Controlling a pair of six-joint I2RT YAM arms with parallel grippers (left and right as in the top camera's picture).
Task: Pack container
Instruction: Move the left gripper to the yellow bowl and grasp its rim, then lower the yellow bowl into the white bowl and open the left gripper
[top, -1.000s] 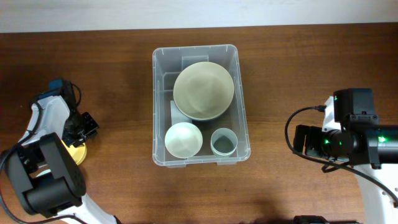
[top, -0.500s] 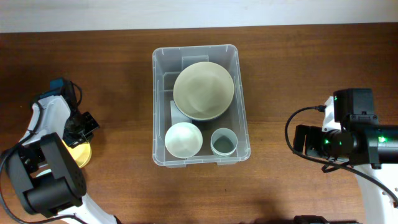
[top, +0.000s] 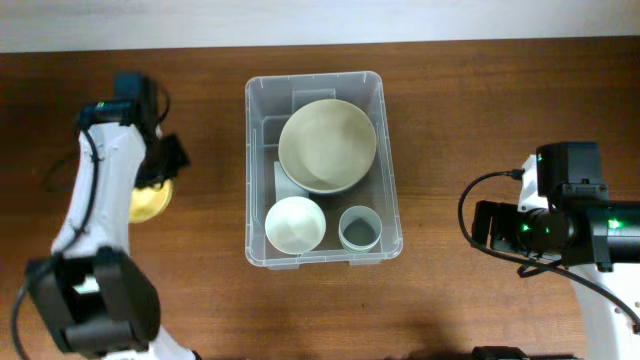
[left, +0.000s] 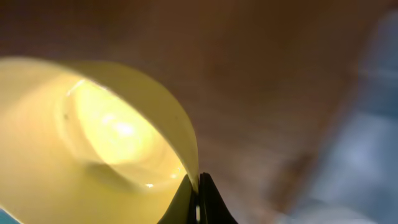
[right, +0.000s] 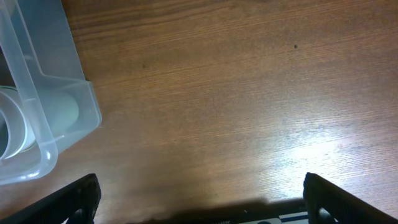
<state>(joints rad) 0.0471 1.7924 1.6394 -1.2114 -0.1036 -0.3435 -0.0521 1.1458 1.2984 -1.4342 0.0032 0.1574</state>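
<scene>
The container (top: 314, 77) at frame centre already holds two bowls (top: 327, 146) and a cup (top: 360, 229); you've one yellow bowl (top: 147, 203) yet to pack, rim pinched in the left gripper (left: 198, 198), right gripper (right: 200, 186) spread wide

Setting: a robotics lab test station, not a home or kitchen.

Indicators:
- Two robot arms, the left arm (top: 100, 190) and the right arm (top: 570, 175), stand at opposite ends of a dark wood-grain counter (top: 470, 110).
- A black cable (top: 463, 215) loops beside the right arm, and green status lights (top: 527, 228) glow on its housing.
- A plain pale wall (top: 320, 20) borders the far edge.
- The only goods are plain tableware, a yellow bowl (top: 145, 205) among them, and one clear container (top: 314, 79) at centre.
</scene>
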